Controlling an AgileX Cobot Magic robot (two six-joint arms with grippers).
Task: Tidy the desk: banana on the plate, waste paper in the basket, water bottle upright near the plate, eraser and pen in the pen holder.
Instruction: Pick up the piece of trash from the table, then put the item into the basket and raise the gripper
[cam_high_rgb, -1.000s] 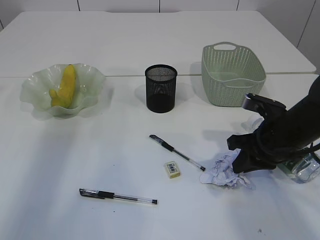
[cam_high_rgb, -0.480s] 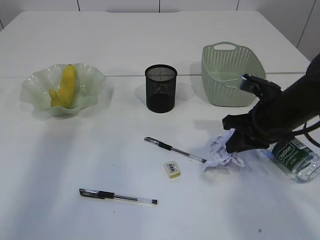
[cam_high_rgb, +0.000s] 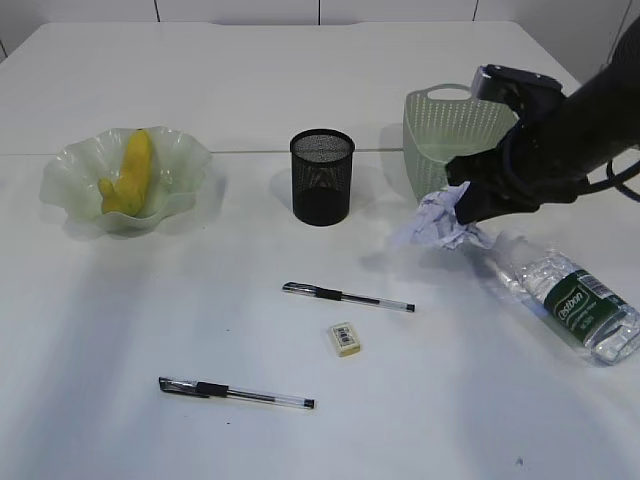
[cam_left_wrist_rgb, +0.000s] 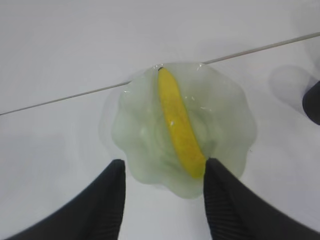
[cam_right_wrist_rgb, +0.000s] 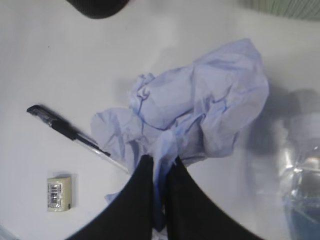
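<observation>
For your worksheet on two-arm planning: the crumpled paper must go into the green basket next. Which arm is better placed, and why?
The right. Its gripper is pinching the waste paper, lifted off the desk beside the basket. The left gripper is empty, above the plate with the banana.

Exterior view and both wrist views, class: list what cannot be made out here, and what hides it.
- Basket: its right part, behind the right arm, exterior view.
- Bottle: cap not visible in the exterior view; cut by the edge in the right wrist view.
- Eraser: print too small.
- Left end effector: absent from the exterior view.
- Pen holder: inside too dark.
</observation>
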